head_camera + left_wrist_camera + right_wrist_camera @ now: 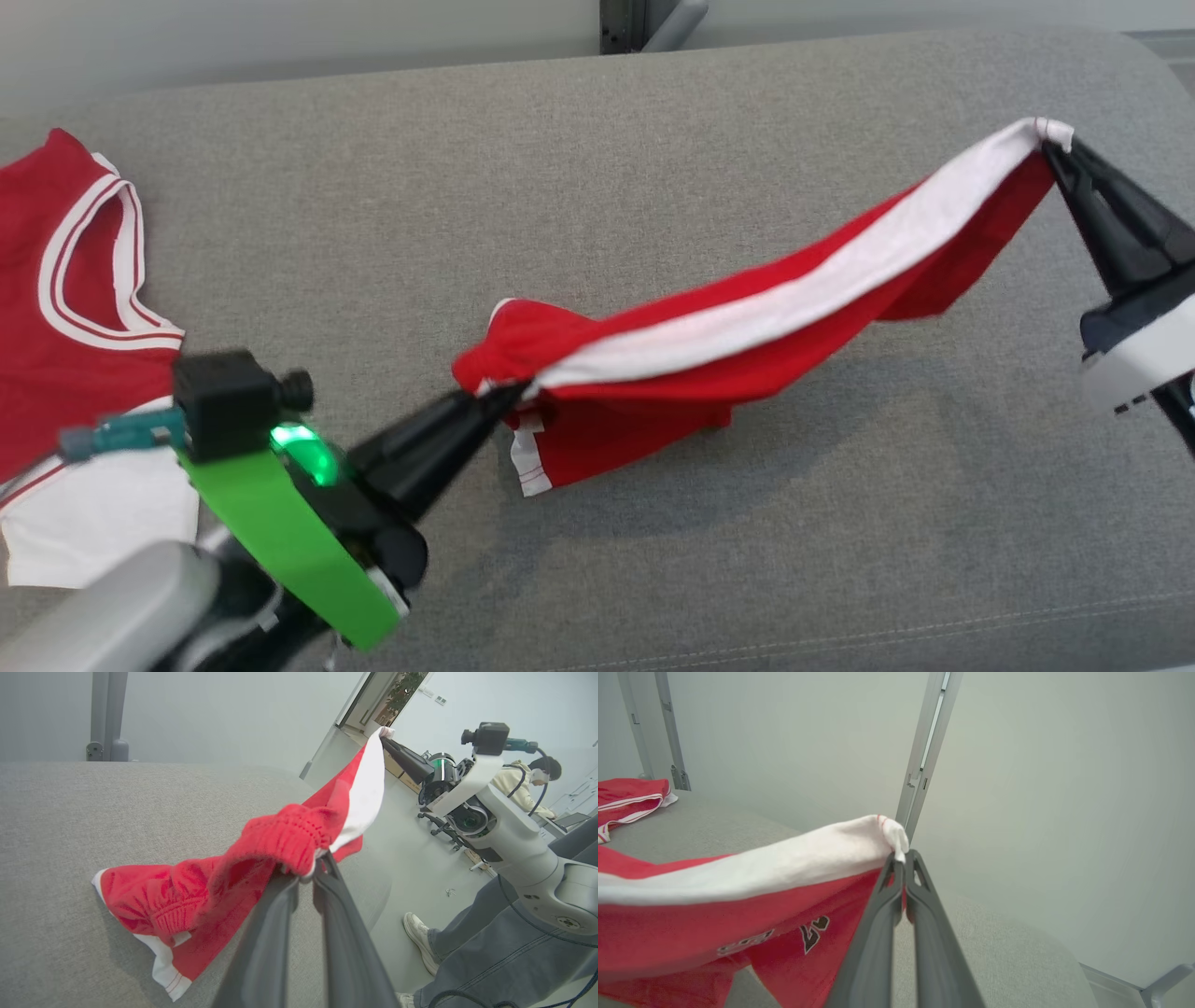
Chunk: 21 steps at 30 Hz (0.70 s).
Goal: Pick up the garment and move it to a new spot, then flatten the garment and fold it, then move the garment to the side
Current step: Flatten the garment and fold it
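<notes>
In the head view I hold the garment [747, 327], a pair of red shorts with a broad white stripe, strung between my two arms above the grey fabric-covered table [560, 168]. My left end effector [509, 390] is pinched shut on a bunched red end over the middle of the table. My right end effector [1050, 149] is closed on the white tip near the right edge, held higher. The cloth sags between them, and a loose flap hangs down towards the table's middle. A red jersey [65, 308] with white trim lies flat at the left edge, well apart. In the left wrist view my left end effector [306, 875] clamps a ribbed red fold of the garment [280, 840], whose lower folds seem to brush the table [93, 812]. The stripe runs up to my right end effector [385, 739]. Beyond the table's edge a person [523, 784] sits at a desk, and another person's legs [490, 933] stand close by. In the right wrist view my right end effector [903, 858] is shut tight on the garment's [761, 868] white corner, with dark lettering showing on the red below, and the jersey [626, 795] rests at the far end of the table [1008, 952]. I judge the pick-up done and the carry under way. The laying down, flattening, folding and moving aside are not yet done.
</notes>
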{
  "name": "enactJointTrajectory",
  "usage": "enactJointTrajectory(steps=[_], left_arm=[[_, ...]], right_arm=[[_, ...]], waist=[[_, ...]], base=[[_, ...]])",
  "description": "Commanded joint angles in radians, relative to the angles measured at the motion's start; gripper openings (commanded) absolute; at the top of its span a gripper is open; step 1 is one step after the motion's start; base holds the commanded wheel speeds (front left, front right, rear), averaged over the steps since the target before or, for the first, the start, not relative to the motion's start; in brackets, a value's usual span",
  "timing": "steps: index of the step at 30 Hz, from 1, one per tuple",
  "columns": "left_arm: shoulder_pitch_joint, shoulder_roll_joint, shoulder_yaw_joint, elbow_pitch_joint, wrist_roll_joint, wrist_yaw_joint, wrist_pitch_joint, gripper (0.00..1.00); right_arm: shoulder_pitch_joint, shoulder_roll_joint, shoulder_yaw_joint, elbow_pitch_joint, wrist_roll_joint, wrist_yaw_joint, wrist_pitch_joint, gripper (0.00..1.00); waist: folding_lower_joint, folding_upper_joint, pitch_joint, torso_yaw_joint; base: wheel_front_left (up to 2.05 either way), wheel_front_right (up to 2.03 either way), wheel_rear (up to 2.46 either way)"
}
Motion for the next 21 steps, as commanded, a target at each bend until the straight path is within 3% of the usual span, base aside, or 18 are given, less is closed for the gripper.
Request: enactJointTrajectory(steps=[1, 6, 8, 10, 14, 18, 21], left_arm=[[-0.044, 0.017, 0.022, -0.015, -0.019, 0.006, 0.018, 0.00], [-0.275, 0.056, 0.161, -0.016, -0.128, 0.057, 0.137, 0.00], [-0.399, 0.035, 0.197, 0.033, -0.140, 0.078, 0.187, 0.00], [-0.598, -0.025, 0.233, 0.159, -0.164, 0.118, 0.250, 0.00], [-0.887, -0.105, 0.220, 0.355, -0.070, 0.144, 0.302, 0.00], [-1.131, -0.206, 0.223, 0.573, 0.046, 0.135, 0.223, 0.00], [-1.275, -0.253, 0.215, 0.709, 0.153, 0.123, 0.119, 0.00]], right_arm=[[-0.037, -0.006, -0.009, -0.016, -0.001, -0.002, 0.013, 0.00], [-0.259, 0.011, 0.025, -0.051, -0.012, -0.002, 0.096, 0.00], [-0.379, 0.014, 0.051, -0.028, -0.037, -0.002, 0.124, 0.00], [-0.582, 0.075, 0.078, 0.051, -0.048, -0.002, 0.140, 0.00], [-0.858, 0.189, 0.050, 0.234, -0.129, -0.002, 0.111, 0.00], [-1.104, 0.308, -0.036, 0.427, -0.217, -0.002, 0.032, 0.00], [-1.248, 0.358, -0.104, 0.547, -0.301, -0.002, -0.053, 0.00]], waist=[[0.0000, 0.0000, 0.065, -0.015], [0.0000, 0.0000, 0.201, -0.027], [0.0000, 0.0000, 0.261, -0.021], [0.0000, 0.0000, 0.346, -0.018], [0.0000, 0.0000, 0.459, -0.014], [0.0000, 0.0000, 0.530, -0.008], [0.0000, 0.0000, 0.579, -0.005]], base=[[0.00, 0.00, 0.00], [0.00, 0.00, 0.00], [0.00, 0.00, 0.00], [0.00, 0.00, 0.00], [0.00, 0.00, 0.00], [0.00, 0.00, 0.00], [0.00, 0.00, 0.00]])
